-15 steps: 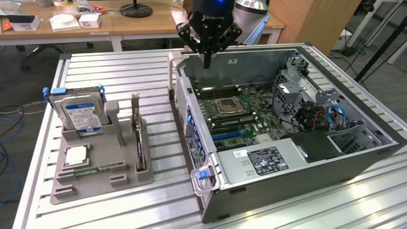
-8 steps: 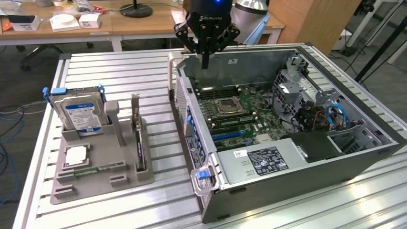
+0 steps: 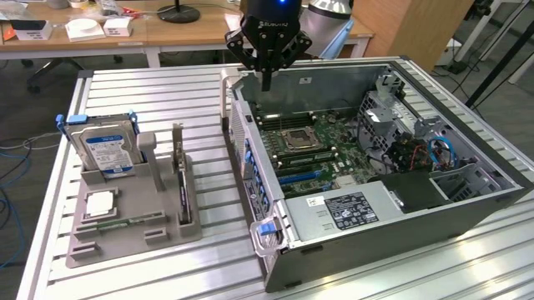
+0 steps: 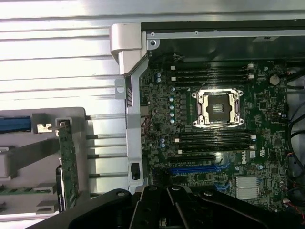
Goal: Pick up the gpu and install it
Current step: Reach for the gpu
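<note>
Standing in its holder is the gpu.

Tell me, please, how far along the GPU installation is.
Nothing looks done: the thin dark circuit card with a silver bracket stands in the grey holder on the table. The black gripper hangs shut and empty over the open grey computer case. Both the pick-up and the install into the case remain.
</note>
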You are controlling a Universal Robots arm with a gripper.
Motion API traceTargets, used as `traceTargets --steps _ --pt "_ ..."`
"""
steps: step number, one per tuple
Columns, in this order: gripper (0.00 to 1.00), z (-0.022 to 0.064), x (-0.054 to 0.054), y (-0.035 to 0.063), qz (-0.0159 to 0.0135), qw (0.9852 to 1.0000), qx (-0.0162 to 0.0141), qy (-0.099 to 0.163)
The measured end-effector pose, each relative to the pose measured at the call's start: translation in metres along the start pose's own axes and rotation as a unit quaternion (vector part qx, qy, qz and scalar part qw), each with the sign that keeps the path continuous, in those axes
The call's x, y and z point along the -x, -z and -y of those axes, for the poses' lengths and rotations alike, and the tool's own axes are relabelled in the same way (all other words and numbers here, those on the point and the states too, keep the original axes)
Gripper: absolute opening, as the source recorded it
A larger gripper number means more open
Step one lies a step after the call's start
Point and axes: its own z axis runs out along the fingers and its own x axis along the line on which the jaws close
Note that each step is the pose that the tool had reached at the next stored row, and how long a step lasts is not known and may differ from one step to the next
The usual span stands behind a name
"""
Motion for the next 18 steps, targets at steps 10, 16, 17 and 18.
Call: traceTargets --steps 10,16,17,18 --pt "0.11 0.0005 -0.0060 -0.0009 0.0000 1.0000 0.0000 0.000" --pt "0.11 0.0008 -0.0092 -0.0014 0.0000 1.0000 0.0000 0.000" --pt "0.11 0.0008 -0.0097 -0.0015 0.0000 1.0000 0.0000 0.000" --pt "0.11 0.0008 -0.0103 -0.0016 0.0000 1.0000 0.0000 0.000"
